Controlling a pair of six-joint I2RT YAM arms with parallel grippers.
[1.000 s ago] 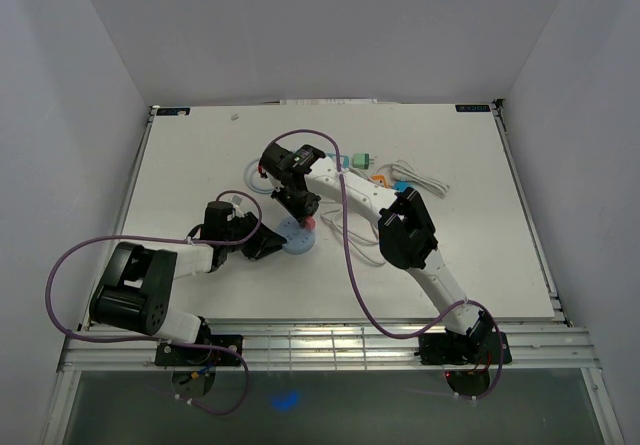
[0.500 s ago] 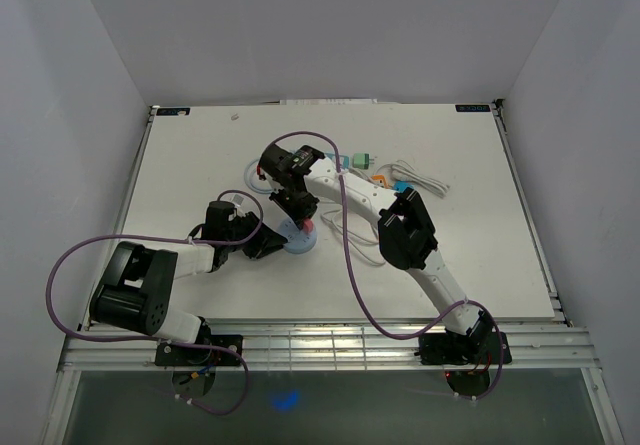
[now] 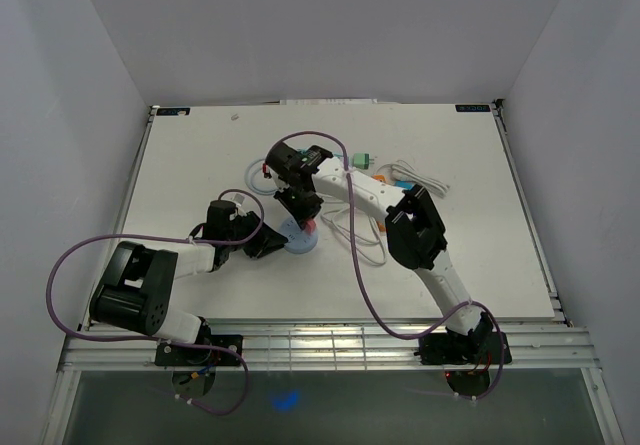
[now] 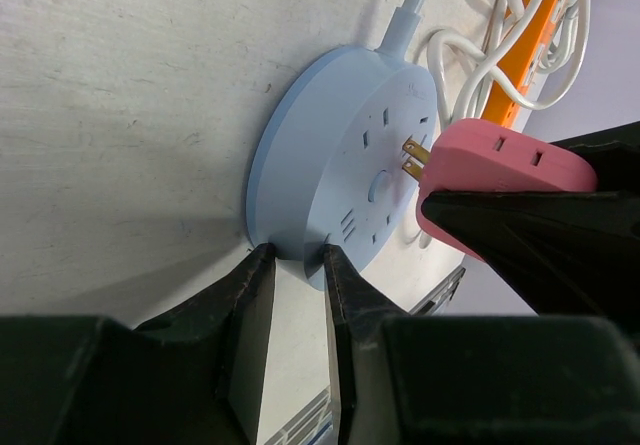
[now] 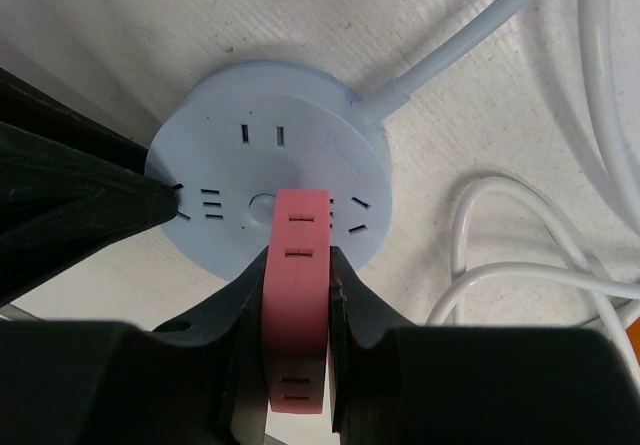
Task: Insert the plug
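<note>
Round socket hub (image 3: 297, 237) is laid flat on table (image 3: 190, 165), left of centre. Its left rim is set between the fingers of left gripper (image 4: 297, 265). Plug (image 4: 490, 180), held in right gripper (image 5: 297, 270), is positioned just over the hub face, prongs toward it. Cable loops (image 5: 520, 265) lie to the hub's right.

Prongs of pink plug (image 5: 297, 265) hidden, right wrist view.
</note>
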